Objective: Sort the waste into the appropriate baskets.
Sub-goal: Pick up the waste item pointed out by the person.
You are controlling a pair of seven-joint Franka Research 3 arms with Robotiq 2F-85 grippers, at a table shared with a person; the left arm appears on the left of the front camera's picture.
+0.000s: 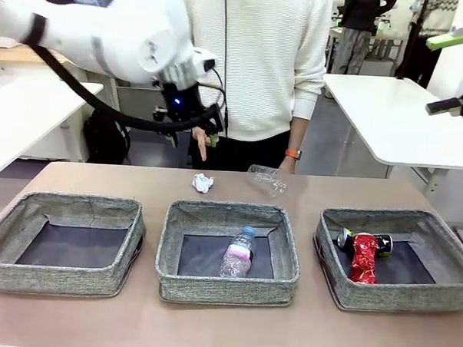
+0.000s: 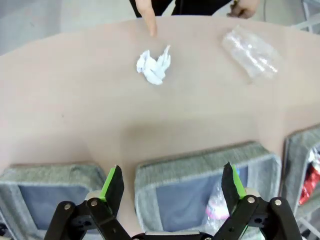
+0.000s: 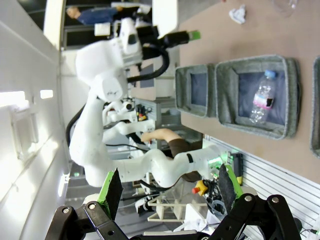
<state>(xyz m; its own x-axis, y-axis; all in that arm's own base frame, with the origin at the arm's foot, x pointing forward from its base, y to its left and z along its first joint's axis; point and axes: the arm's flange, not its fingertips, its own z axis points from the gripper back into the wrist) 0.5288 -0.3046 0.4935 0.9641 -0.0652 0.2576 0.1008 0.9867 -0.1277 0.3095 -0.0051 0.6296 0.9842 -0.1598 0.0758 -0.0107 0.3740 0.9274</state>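
Observation:
Crumpled white paper point(image 1: 203, 182) point(image 2: 154, 66) and a clear plastic cup point(image 1: 266, 179) point(image 2: 251, 52) lie on the table beyond the baskets. A clear bottle point(image 1: 239, 252) point(image 3: 262, 97) with a blue cap rests in the middle basket point(image 1: 227, 285) point(image 2: 200, 162). Crushed red and dark cans point(image 1: 364, 254) lie in the right basket point(image 1: 395, 296). The left basket point(image 1: 58, 273) holds nothing. My left gripper point(image 1: 195, 133) point(image 2: 171, 182) hangs open, high above the middle basket's far wall, short of the paper. My right gripper point(image 1: 445, 74) point(image 3: 167, 192) stands open, raised at the far right.
A person in a white sweater stands at the far edge. One finger point(image 1: 199, 147) point(image 2: 148, 22) points down just behind the paper, and the other hand point(image 1: 290, 162) rests near the cup. White tables point(image 1: 403, 119) stand behind on both sides.

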